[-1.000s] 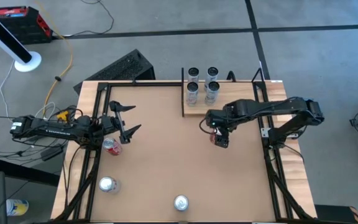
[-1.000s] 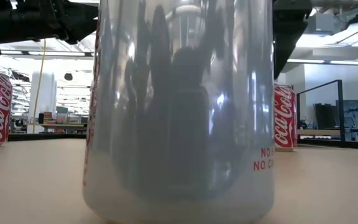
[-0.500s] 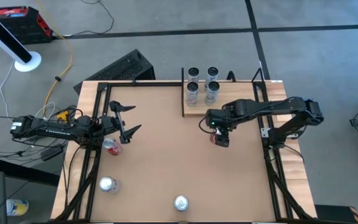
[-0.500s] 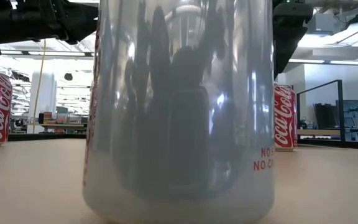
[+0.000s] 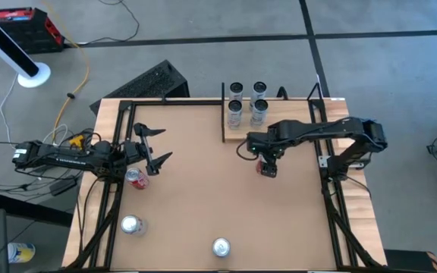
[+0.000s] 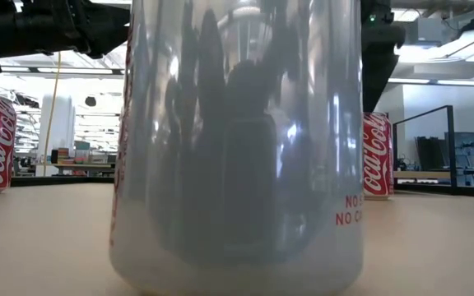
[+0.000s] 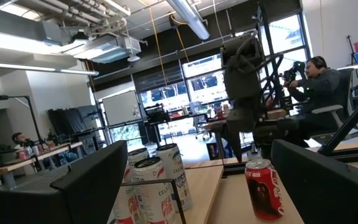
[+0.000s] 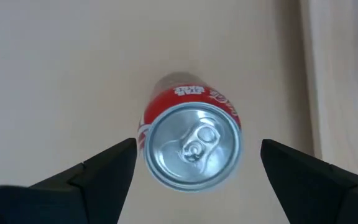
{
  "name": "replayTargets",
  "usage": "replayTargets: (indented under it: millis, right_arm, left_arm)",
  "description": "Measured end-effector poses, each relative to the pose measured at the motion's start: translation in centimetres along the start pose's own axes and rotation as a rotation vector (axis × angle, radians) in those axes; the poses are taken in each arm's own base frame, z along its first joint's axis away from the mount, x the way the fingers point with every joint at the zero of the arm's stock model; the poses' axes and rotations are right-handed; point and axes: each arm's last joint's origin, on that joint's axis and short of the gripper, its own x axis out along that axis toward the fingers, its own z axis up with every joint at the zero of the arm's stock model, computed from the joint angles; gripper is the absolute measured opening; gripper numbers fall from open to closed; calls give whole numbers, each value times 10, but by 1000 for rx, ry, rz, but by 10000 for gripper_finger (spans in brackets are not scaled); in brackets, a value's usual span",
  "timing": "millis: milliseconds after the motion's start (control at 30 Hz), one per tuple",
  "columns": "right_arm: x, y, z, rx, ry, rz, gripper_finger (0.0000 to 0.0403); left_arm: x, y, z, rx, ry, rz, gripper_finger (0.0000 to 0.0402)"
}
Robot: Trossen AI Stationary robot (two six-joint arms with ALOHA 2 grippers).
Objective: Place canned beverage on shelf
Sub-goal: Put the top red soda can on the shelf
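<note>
A red can (image 5: 266, 167) stands upright on the brown tabletop, just near of the pale shelf (image 5: 241, 134), which carries several silver cans (image 5: 247, 105). My right gripper (image 5: 267, 158) is above the red can, pointing down. In the right wrist view the open fingers (image 8: 104, 169) stand on either side of the can's top (image 8: 192, 147) without touching it. My left gripper (image 5: 158, 145) is open and empty at the table's left, beside a second red can (image 5: 136, 178).
Two silver cans stand near the front edge (image 5: 131, 224) (image 5: 220, 246); the second fills the low view (image 6: 237, 148). The shelf's black rail (image 5: 223, 114) runs along its left end. Black frame rails line the table's left and right sides.
My right arm has shifted a little toward the table's left, keeping its open gripper over the red can. The can has not moved.
</note>
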Motion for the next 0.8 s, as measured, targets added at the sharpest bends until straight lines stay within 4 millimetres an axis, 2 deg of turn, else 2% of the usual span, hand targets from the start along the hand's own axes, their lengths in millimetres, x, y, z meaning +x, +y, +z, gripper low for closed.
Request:
replayTargets:
  millis: [333, 567, 800]
  right_arm:
    - [25, 4, 8, -39, 104, -11, 370]
    - [30, 4, 9, -40, 128, -16, 367]
    - [28, 4, 7, -41, 135, -18, 321]
  left_arm:
    - [0, 0, 0, 1, 2, -2, 386]
    - [0, 0, 0, 1, 2, -3, 386]
    - [0, 0, 0, 1, 3, -4, 386]
